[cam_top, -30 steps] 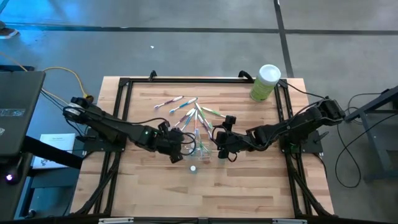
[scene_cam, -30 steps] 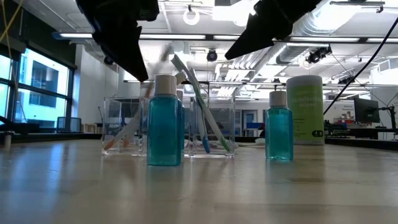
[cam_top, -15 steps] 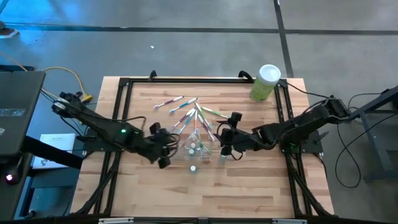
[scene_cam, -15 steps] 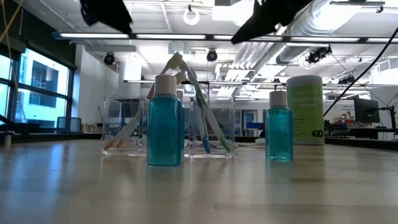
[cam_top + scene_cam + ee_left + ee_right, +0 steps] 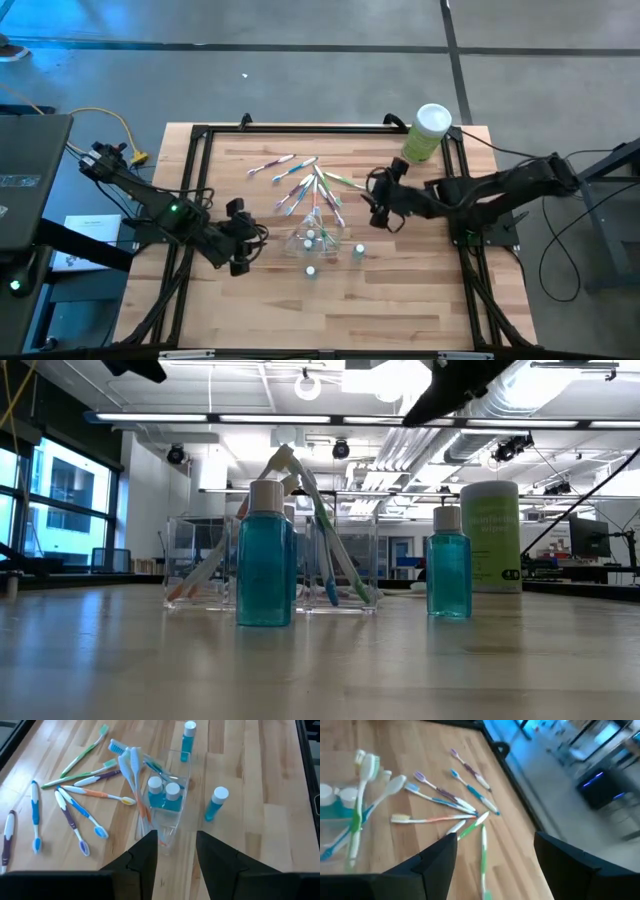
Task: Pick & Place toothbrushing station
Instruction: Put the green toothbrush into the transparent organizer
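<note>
The clear holder [image 5: 312, 240] [image 5: 167, 817] [image 5: 210, 560] stands on its base at mid-table, with a few toothbrushes [image 5: 134, 770] leaning in it heads up and two teal white-capped bottles [image 5: 163, 795] inside. Several loose toothbrushes [image 5: 300, 178] [image 5: 445, 802] lie flat behind it. Two more teal bottles [image 5: 311, 270] [image 5: 358, 250] stand on the table near it. My left gripper [image 5: 240, 258] [image 5: 175, 855] hangs open to the holder's left, nothing between its fingers. My right gripper [image 5: 377, 205] [image 5: 495, 865] hangs open to the holder's far right, over the brushes' edge.
A tall green canister with a white lid [image 5: 428, 132] [image 5: 490, 535] stands at the far right corner. A black frame [image 5: 300, 128] runs around the wooden table. Bare wood lies along the near side. In the low view only dark arm parts [image 5: 460, 385] show at the top.
Both grippers have risen and drawn away from the holder. My left one has gone toward the table's left edge, my right one toward the far right. The holder, the bottles and the brushes have stayed where they were.
</note>
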